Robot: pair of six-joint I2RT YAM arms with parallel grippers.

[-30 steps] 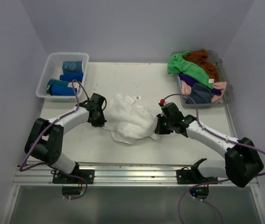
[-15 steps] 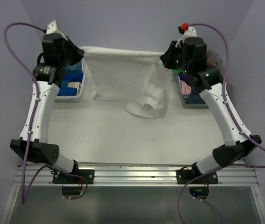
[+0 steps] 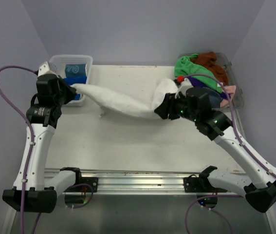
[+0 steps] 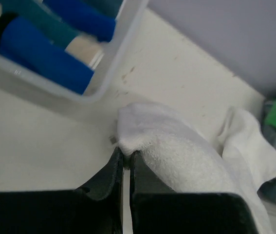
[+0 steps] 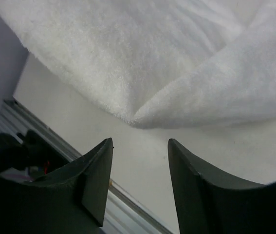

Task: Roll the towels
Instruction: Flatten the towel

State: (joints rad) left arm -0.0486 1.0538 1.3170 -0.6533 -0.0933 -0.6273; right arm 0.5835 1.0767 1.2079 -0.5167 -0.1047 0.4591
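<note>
Spreading: get white towel [image 3: 123, 102] flat, no bunching
Left gripper [image 4: 126, 157]: clenched on its corner
Right gripper [image 5: 140, 146]: jaws apart, empty

Over the worktop [image 3: 128, 141], a towel [image 3: 123, 102] stretches from the left hand [image 3: 73, 89], in front of the basket [image 3: 69, 57] of rolled towels [image 3: 76, 79] at back left, to just beside the right hand [image 3: 159, 111], near the tub [image 3: 238, 101] of heaped towels [image 3: 201, 73] at back right.

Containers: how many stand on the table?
2. The basket stands at the far left corner, holding rolled towels; the tub at the far right corner holds loose towels.
</note>
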